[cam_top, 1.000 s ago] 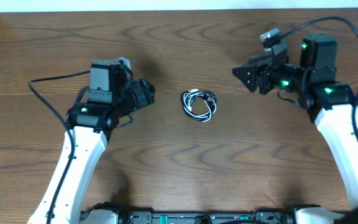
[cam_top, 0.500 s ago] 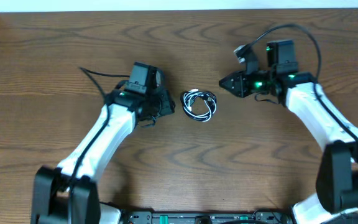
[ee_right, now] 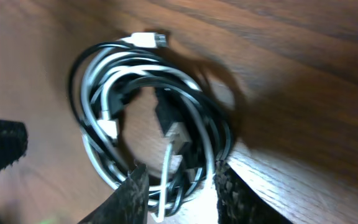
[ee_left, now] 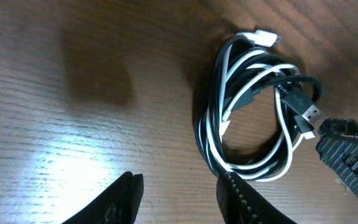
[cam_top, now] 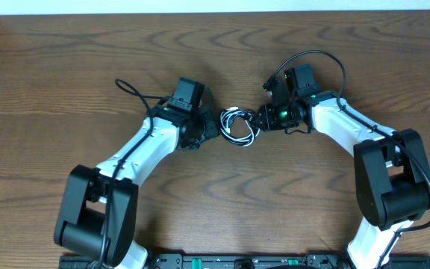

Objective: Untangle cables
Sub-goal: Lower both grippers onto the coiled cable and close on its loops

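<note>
The cables [cam_top: 239, 125] lie as one small coil at the table's middle, black and white strands wound together. In the left wrist view the coil [ee_left: 253, 106] shows a white plug [ee_left: 263, 37] at its top and a black plug [ee_left: 303, 112] inside the loop. My left gripper [cam_top: 215, 128] sits at the coil's left edge. It [ee_left: 179, 190] is open over bare wood, one fingertip [ee_left: 232, 183] above the coil's rim. My right gripper [cam_top: 257, 119] is at the coil's right side. In the right wrist view it [ee_right: 182, 190] stands open, straddling the near strands of the coil [ee_right: 104, 93].
The brown wooden table [cam_top: 66, 67] ends at a pale strip along the back [cam_top: 200, 6]. Thick black arm wires [cam_top: 129, 90] loop above the right wrist [cam_top: 321, 56] and behind the left wrist. Both arm bases stand at the front edge.
Both arms have swung inward from the sides and now flank the coil. The coil itself has not moved.
</note>
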Tool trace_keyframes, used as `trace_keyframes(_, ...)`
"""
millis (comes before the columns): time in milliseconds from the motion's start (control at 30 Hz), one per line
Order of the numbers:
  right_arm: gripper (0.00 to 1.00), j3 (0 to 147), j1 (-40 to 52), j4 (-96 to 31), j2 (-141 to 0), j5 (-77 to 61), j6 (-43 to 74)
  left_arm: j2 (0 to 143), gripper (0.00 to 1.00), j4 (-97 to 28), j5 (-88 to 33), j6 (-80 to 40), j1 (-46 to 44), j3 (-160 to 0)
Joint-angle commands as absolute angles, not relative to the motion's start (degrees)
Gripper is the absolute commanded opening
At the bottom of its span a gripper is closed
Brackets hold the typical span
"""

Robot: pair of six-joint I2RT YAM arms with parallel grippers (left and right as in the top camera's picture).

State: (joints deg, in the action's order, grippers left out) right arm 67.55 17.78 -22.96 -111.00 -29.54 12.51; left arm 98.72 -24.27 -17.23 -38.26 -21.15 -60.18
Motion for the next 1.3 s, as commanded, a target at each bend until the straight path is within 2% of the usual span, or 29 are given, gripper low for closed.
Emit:
trace_keyframes(0, 0.32, 68.6, 19.5, -22.9, -111.0, -24.5, 14.8, 101.3, 0.44, -22.3, -15.3, -39.0, -22.0, -60.2)
trace_keyframes(233, 0.32, 68.5, 22.4, -23.0, -111.0, -17.6, 14.8, 106.0, 0.44, -12.5, -15.4, -39.1, -22.0, -60.2)
trace_keyframes(500, 0.33, 68.5, 24.3, -23.2, -111.1, -13.0, 18.2, 108.2, 0.44, -9.5, -15.3, -39.1, -22.0, -60.2)
trace_keyframes(567, 0.34, 68.5, 24.3, -23.1, -111.1, -13.0, 18.2, 108.4, 0.39, -9.1, -15.3, -39.1, -22.0, -60.2)
trace_keyframes(700, 0.34, 68.5, 24.3, -23.1, -111.1, -13.0, 18.2, 108.8, 0.38, -9.7, -15.4, -39.0, -22.2, -60.2)
trace_keyframes(933, 0.33, 68.5, 24.3, -23.2, -111.1, -13.0, 18.2, 109.6, 0.41, -11.9, -15.7, -39.1, -25.2, -60.2)
trace_keyframes(967, 0.34, 68.5, 24.3, -23.2, -111.1, -13.0, 18.2, 109.6, 0.47, -11.9, -16.0, -39.1, -26.2, -60.2)
trace_keyframes(1000, 0.33, 68.5, 24.3, -23.1, -111.1, -13.0, 18.2, 109.6, 0.48, -12.0, -16.0, -39.0, -26.8, -60.2)
trace_keyframes(1100, 0.23, 68.5, 24.3, -22.6, -111.1, -13.7, 18.2, 109.6, 0.48, -12.1, -15.7, -38.3, -28.2, -60.2)
trace_keyframes(1267, 0.22, 68.5, 24.0, -22.5, -111.1, -14.0, 18.2, 110.1, 0.48, -12.4, -11.7, -38.2, -29.6, -60.2)
